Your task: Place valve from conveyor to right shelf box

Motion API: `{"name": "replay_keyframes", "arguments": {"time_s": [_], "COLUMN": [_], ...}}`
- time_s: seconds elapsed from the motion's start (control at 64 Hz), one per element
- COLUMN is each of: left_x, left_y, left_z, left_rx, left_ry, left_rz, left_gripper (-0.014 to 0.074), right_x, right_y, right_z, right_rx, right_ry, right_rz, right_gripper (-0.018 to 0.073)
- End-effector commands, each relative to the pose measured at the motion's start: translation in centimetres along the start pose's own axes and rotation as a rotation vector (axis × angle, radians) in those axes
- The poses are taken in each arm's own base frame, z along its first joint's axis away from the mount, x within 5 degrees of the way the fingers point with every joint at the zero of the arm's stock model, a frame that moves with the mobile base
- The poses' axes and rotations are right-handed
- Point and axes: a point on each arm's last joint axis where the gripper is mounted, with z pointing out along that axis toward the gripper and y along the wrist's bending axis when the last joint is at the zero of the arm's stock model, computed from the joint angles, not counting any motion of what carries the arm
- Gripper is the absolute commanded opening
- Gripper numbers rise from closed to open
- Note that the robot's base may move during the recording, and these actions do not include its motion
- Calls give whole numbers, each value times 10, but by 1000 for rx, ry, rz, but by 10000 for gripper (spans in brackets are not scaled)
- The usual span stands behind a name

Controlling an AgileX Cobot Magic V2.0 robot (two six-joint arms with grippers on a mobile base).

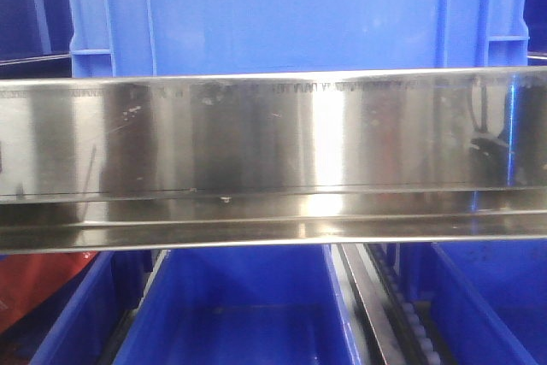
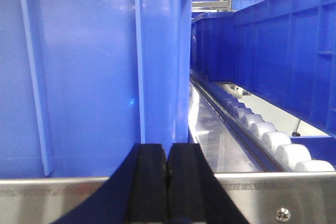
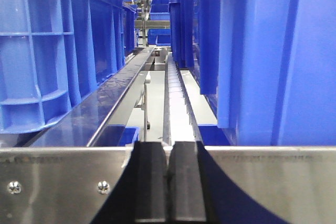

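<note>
1. Left wrist view: my left gripper [image 2: 167, 182] has its pads pressed together on nothing, one blue crate [image 2: 89, 66] straight ahead, another [image 2: 283, 51] right of it.
2. Right gripper [image 3: 169, 182] likewise pressed together, two crates flanking it.
3. I can't see the valve anywhere.

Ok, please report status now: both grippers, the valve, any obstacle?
Left gripper shut, empty. Right gripper shut, empty. Valve and conveyor not in view. Both wrists face the steel shelf rail and blue bins.
</note>
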Motion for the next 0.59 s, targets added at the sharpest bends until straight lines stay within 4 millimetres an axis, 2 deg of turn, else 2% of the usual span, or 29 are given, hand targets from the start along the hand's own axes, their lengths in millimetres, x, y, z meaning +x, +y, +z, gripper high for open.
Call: {"name": "replay_keyframes", "arguments": {"time_s": [0.0, 0.578], "left_x": [-2, -2], "left_y": [0, 0], "left_z": [0, 0], "left_rx": [-4, -4], "left_ry": [-24, -24], "left_rz": [-7, -7], "left_gripper": [-111, -111], "right_x": [-2, -2], "right_y": [0, 0], "right_z": [0, 0], "right_rx": [-1, -1], "right_ry": [-28, -28], "right_rz": [-3, -3], "right_gripper": [-162, -162]}}
